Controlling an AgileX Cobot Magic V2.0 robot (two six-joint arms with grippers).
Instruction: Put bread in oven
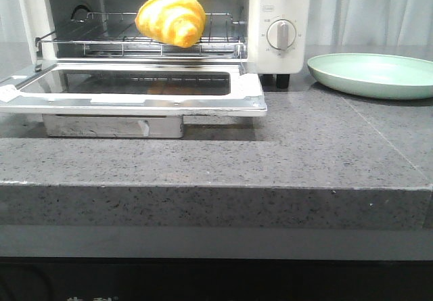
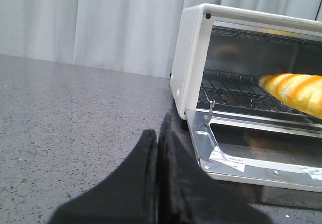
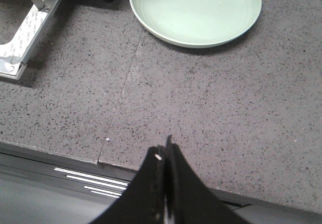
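Right claw (image 3: 165, 158): pressed together on nothing, hanging over the near edge of the counter (image 1: 325, 159), well short of everything.
Left claw (image 2: 157, 148): likewise closed and empty, low over the counter just outside the oven's left corner.
Door (image 1: 135, 95): dropped flat toward the viewer, glass window up (a few strips of white tape on its frame).
Bread (image 1: 171, 18): lying on the wire rack (image 1: 101, 40) inside the oven (image 1: 277, 24), toward the front rail, roughly at 11 o'clock from the counter's middle; the placing looks done, the door not yet shut.
Handling: I would judge it light, and its glossy skin likely slick; whether it is firm or squashy cannot be told from here. The curved, tapered shape would roll off a loose pinch.
Where to hold: across the thick middle, the claw set square to the stripes, not on the thin ends.
Plate (image 1: 375, 74): pale green, bare, at 2 o'clock, just right of the oven.
Writing: small marks ring the knob (image 1: 281, 34) and a little badge sits above it, all too small to read; no brand name legible (some cut-off characters at the bottom edge of the front view also cannot be made out).
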